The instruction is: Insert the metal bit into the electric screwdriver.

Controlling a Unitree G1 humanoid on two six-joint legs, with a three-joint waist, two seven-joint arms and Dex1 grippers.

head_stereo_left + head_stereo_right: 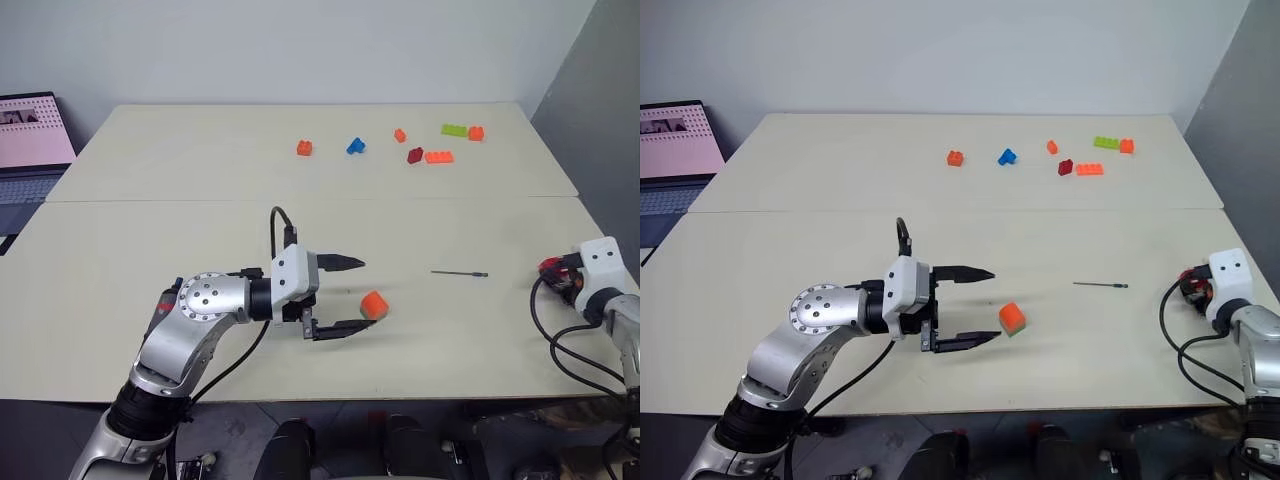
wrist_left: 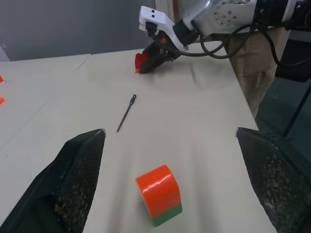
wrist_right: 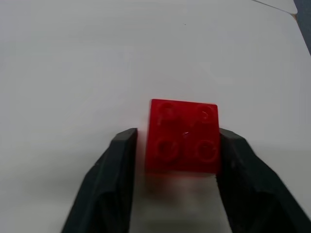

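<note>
Bit (image 1: 460,272) first: the metal bit lies flat on the bare table (image 1: 200,160), its long axis running across the table from the robot's left to its right, between the 2 arms. The left gripper (image 1: 350,296) hovers with its jaws wide apart and nothing in them, pointing toward the right, so the rod lies ahead of its tips, end-on and slightly to the far side. An orange block (image 1: 374,304) sits just beside the lower finger, nearer than the bit. The right gripper (image 3: 177,145) is down at the table's right edge, jaws apart around a red brick (image 3: 183,135), 1 finger clearly clear of it. I see what is likely the electric screwdriver, partly hidden behind the left arm. Either arm looks able to reach the rod.
</note>
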